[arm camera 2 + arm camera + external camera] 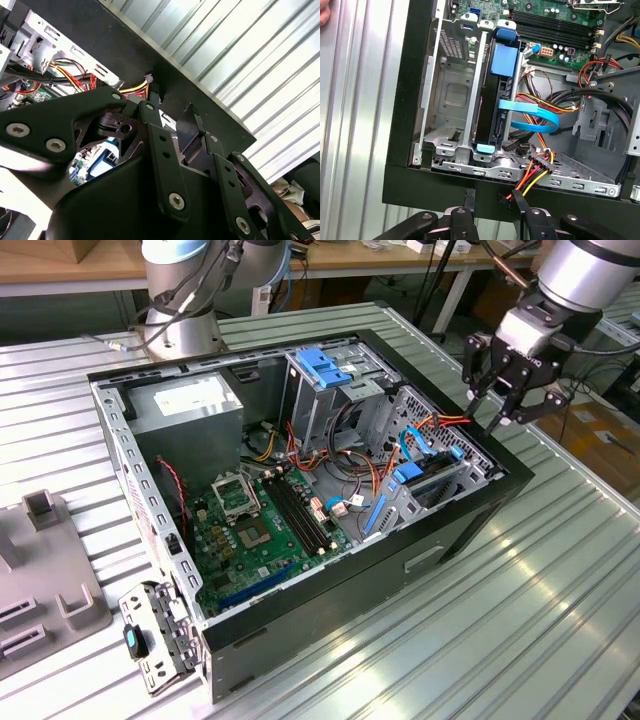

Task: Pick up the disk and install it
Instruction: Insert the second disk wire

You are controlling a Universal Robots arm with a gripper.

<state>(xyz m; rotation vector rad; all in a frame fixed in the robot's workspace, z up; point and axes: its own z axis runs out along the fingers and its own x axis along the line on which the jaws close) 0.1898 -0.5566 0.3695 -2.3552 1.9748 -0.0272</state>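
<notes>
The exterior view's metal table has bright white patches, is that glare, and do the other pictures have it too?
Yes: in the exterior view, overhead light glares off the ribbed table. In the second wrist view the same table is nearly washed out white, while the gripper is dark. The first wrist view is evenly lit inside the computer case.

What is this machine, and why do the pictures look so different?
It is a robot arm with a gripper, its pincer hand, on the end. The exterior view comes from a camera standing off the arm. It shows an open computer case lying on a ribbed metal table, with the gripper hovering by the case's edge on the exterior view's right. The two wrist views come from cameras riding on the arm, so they look past the gripper into the case. The gripper is open and holds nothing. The disk, dark with light-blue plastic ends, sits in a metal cage inside the case, just beyond the gripper.
</notes>
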